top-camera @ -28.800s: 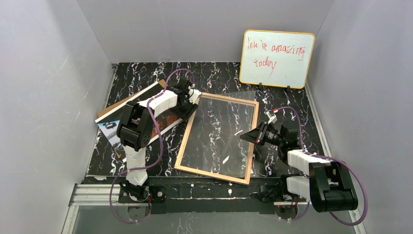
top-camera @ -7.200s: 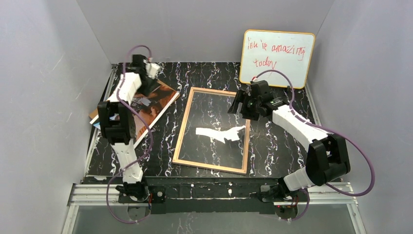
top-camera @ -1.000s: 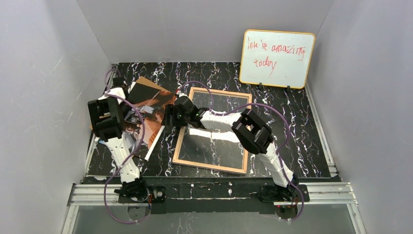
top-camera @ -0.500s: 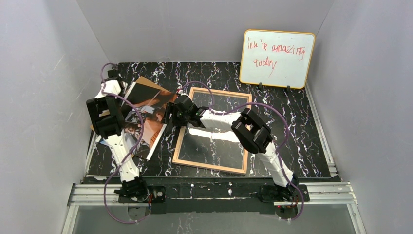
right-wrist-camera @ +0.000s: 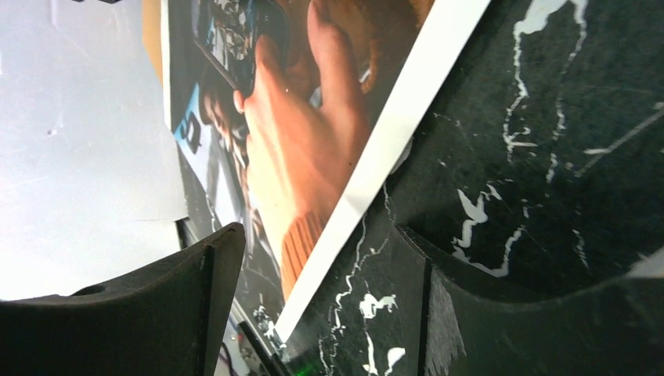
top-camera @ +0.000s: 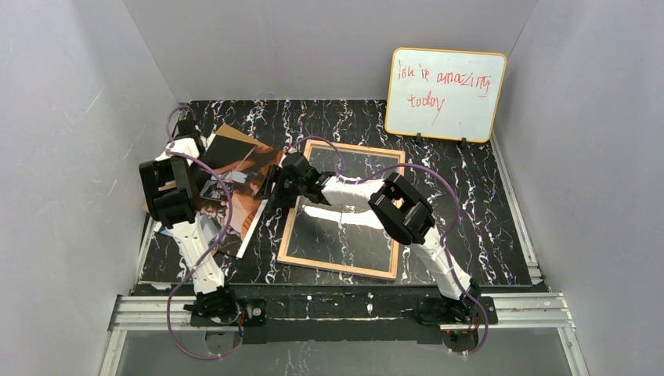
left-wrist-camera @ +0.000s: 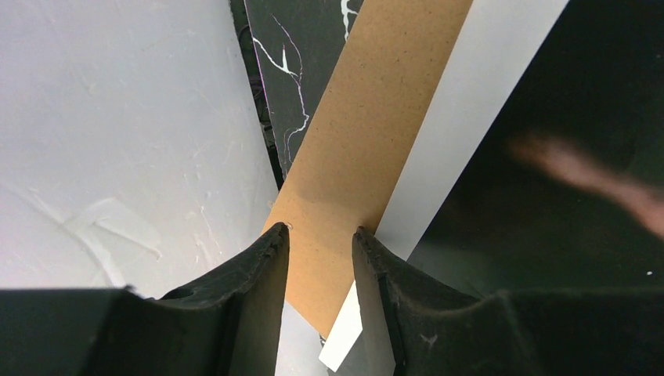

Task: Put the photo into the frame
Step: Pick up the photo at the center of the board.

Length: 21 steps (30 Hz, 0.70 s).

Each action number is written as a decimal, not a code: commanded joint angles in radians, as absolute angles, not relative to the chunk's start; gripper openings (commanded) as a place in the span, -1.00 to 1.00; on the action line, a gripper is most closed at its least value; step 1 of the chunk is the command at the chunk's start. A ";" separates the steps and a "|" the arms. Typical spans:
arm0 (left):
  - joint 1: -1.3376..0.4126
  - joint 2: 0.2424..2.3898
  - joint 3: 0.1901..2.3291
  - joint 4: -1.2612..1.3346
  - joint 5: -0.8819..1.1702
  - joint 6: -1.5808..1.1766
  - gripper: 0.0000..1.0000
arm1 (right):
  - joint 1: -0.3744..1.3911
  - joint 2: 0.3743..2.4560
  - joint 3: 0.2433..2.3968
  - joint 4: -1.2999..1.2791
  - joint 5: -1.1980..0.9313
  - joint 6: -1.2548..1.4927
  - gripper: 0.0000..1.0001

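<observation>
— As you stand right now, what have you got hold of?

— Nothing. My right claw (right-wrist-camera: 317, 231) is released, its black jaws wide apart, low over the right-hand edge of the large glossy white-bordered photo (right-wrist-camera: 313, 141). The white border runs aslant through the gap, and nothing is clamped. My left claw (left-wrist-camera: 319, 235) has only a narrow gap between its jaws. A corner of the flat brown cardboard backing board (left-wrist-camera: 368, 133) shows face-on behind that gap. Whether the tips touch it I cannot tell.

— And where does the photo lie?

— On that board, at the left of the black white-veined marble table (top-camera: 470, 196), close by the pale grey side wall (left-wrist-camera: 117, 117). It is picture side up: an orange-sleeved hand on a dark ground. It is outside the thin rectangular tan wooden frame (top-camera: 337, 269), which lies flat in the middle, its clear pane glinting. The photo's right corner comes near the frame's left rail. At the back stands the orange-rimmed whiteboard (top-camera: 446, 94) with red writing.
</observation>
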<state>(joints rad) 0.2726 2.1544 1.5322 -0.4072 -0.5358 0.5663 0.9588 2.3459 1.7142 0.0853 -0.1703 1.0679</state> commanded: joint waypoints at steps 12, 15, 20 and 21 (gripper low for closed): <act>0.297 2.223 1.411 -0.562 -0.395 0.572 -0.29 | 0.965 2.362 1.626 0.316 -0.236 1.218 0.36; 0.298 2.224 1.413 -0.562 -0.395 0.575 -0.30 | 0.962 2.331 1.576 0.440 -0.255 1.245 0.31; 0.299 2.221 1.410 -0.556 -0.400 0.582 -0.30 | 0.960 2.301 1.545 0.539 -0.276 1.253 0.24; 0.299 2.221 1.410 -0.557 -0.399 0.582 -0.30 | 0.960 2.296 1.541 0.558 -0.278 1.253 0.23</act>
